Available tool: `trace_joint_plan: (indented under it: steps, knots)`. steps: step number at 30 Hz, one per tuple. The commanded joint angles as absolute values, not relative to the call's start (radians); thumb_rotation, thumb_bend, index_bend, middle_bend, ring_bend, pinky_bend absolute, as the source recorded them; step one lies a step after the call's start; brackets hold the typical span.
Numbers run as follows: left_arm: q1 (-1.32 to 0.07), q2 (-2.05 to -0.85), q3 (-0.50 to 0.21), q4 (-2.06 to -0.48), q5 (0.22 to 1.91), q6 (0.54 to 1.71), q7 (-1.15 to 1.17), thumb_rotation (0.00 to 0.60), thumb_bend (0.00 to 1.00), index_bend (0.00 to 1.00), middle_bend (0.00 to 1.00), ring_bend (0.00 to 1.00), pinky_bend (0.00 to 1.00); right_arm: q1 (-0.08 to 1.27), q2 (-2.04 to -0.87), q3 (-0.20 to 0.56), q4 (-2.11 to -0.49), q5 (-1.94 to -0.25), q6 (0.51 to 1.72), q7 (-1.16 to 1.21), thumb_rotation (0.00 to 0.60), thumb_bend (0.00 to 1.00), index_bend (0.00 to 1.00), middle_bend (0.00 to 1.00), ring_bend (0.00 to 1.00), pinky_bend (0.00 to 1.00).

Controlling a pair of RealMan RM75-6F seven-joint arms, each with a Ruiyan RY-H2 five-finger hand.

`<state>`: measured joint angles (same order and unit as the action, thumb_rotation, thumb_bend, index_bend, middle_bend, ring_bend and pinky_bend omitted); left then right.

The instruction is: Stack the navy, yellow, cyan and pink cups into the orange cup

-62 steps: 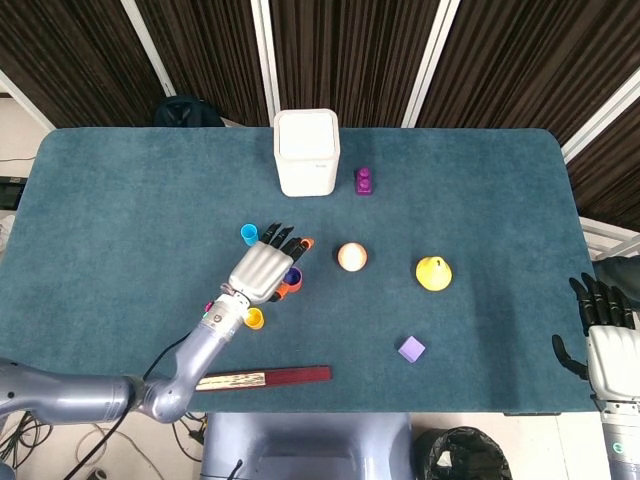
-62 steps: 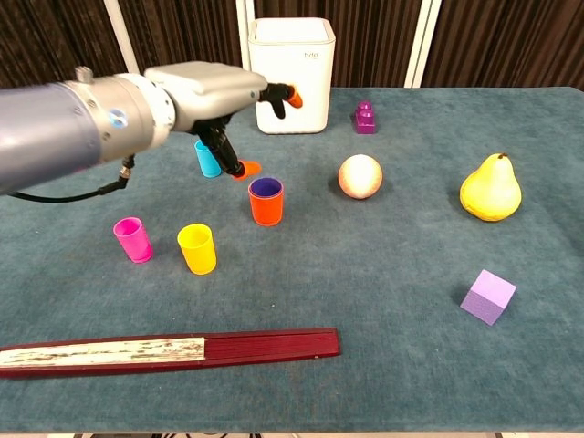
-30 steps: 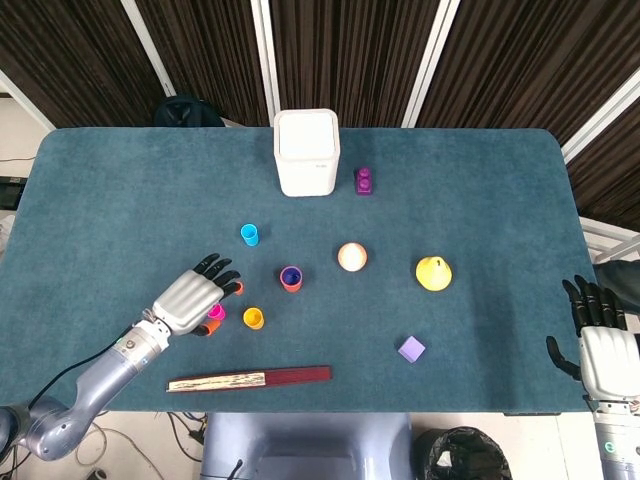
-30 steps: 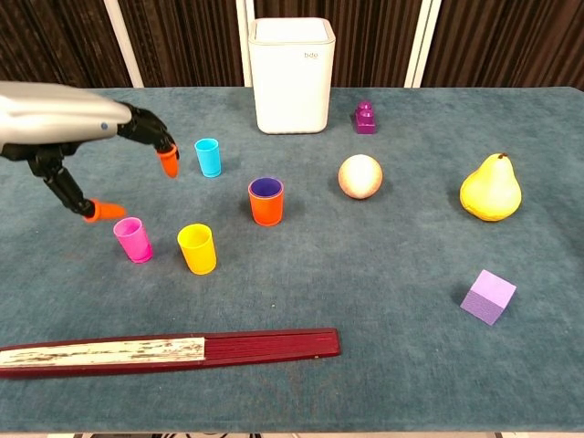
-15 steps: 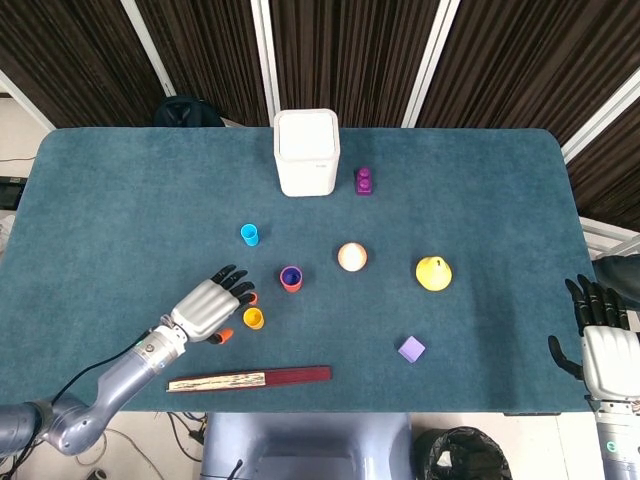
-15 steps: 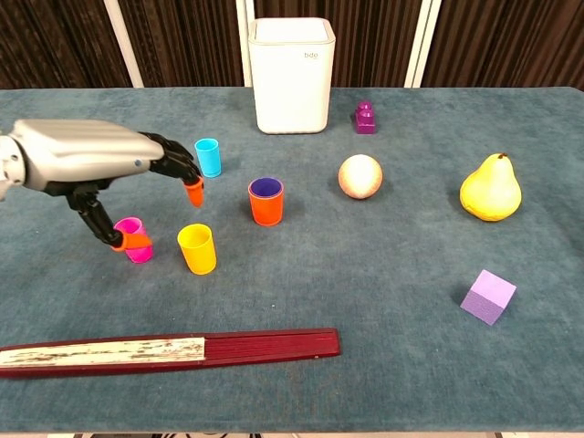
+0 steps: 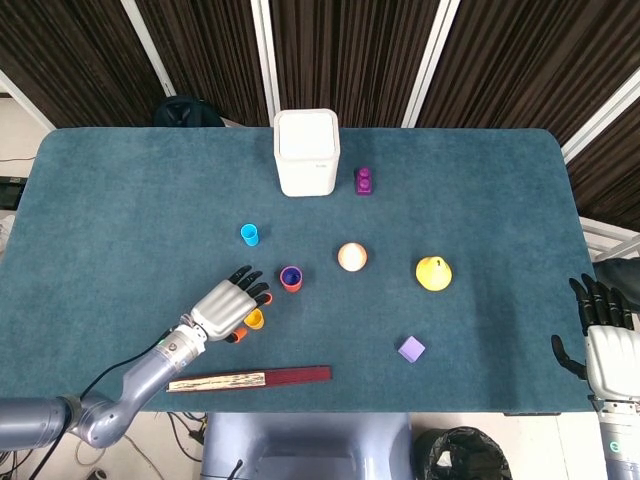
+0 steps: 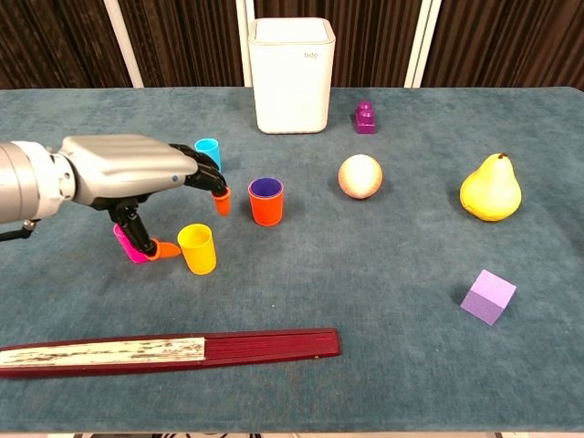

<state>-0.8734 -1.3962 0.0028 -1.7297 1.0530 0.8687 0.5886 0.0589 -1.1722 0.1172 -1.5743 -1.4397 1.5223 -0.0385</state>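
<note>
The orange cup [image 8: 265, 207] stands upright mid-table with the navy cup [image 8: 265, 187] nested inside it. The yellow cup [image 8: 197, 249] stands to its front left. My left hand [image 8: 137, 170] hovers beside and above the yellow cup, fingers spread, holding nothing; its thumb tip [image 8: 162, 249] is just left of the cup. The pink cup [image 8: 122, 240] is mostly hidden behind the thumb, and in the head view the left hand [image 7: 228, 308] covers it. The cyan cup [image 7: 249, 234] stands further back. My right hand [image 7: 600, 338] hangs off the table's right edge, fingers apart and empty.
A white bin [image 8: 292, 73] stands at the back with a purple block [image 8: 365, 118] beside it. A ball [image 8: 359, 176], a yellow pear [image 8: 490, 188] and a purple cube [image 8: 487, 296] lie to the right. A folded fan [image 8: 173, 350] lies along the front edge.
My left hand left the orange cup, swung out to the left near the pink cup, then moved right to the yellow cup. The cups have not moved. The right hand stayed put.
</note>
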Motion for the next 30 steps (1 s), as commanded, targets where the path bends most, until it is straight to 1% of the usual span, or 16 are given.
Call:
trace_joint_plan:
  steps: [1, 11, 16, 21, 30]
  knots:
    - [-0.878, -1.411, 0.006, -1.722, 1.036, 0.870, 0.607, 0.600, 0.28, 0.30, 0.15, 0.00, 0.00, 0.058, -1.171, 0.118, -1.575, -1.439, 1.524, -0.038, 0.600, 0.43, 0.05, 0.00, 0.04, 0.00]
    - [-0.882, -1.433, 0.009, -1.697, 0.999, 0.876, 0.636, 0.600, 0.28, 0.35, 0.15, 0.00, 0.00, 0.058, -1.171, 0.117, -1.575, -1.438, 1.521, -0.038, 0.600, 0.43, 0.05, 0.00, 0.04, 0.00]
    - [-0.884, -1.439, 0.014, -1.690, 0.999, 0.877, 0.645, 0.600, 0.30, 0.37, 0.15, 0.00, 0.00, 0.058, -1.173, 0.118, -1.575, -1.436, 1.520, -0.040, 0.600, 0.43, 0.05, 0.00, 0.04, 0.00]
    - [-0.885, -1.446, 0.012, -1.688, 1.003, 0.882, 0.645, 0.600, 0.32, 0.41, 0.15, 0.00, 0.00, 0.058, -1.175, 0.118, -1.575, -1.435, 1.521, -0.041, 0.600, 0.43, 0.05, 0.00, 0.04, 0.00]
    - [-0.879, -1.442, 0.010, -1.693, 1.012, 0.900, 0.642, 0.600, 0.35, 0.45, 0.16, 0.00, 0.00, 0.057, -1.173, 0.118, -1.576, -1.436, 1.523, -0.038, 0.600, 0.43, 0.05, 0.00, 0.04, 0.00]
